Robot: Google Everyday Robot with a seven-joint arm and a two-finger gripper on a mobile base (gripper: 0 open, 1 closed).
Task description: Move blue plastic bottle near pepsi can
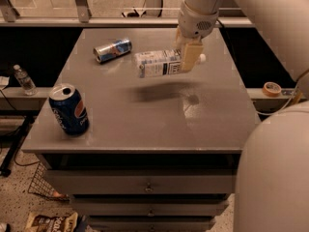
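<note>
The blue plastic bottle [159, 63] with its white and pale-blue label hangs sideways in the air above the grey table [145, 120], its white cap [201, 58] pointing right. My gripper [189, 62] is shut on the bottle near its cap end, above the table's middle back. The bottle's shadow lies on the tabletop below it. The pepsi can [69, 109], dark blue with the round logo, stands upright at the front left corner, well apart from the bottle.
A slim silver-and-blue can [112, 49] lies on its side at the back left. A tiny water bottle [24, 80] stands on a ledge left of the table. A tape roll [272, 88] sits on the right ledge. Drawers are below the tabletop.
</note>
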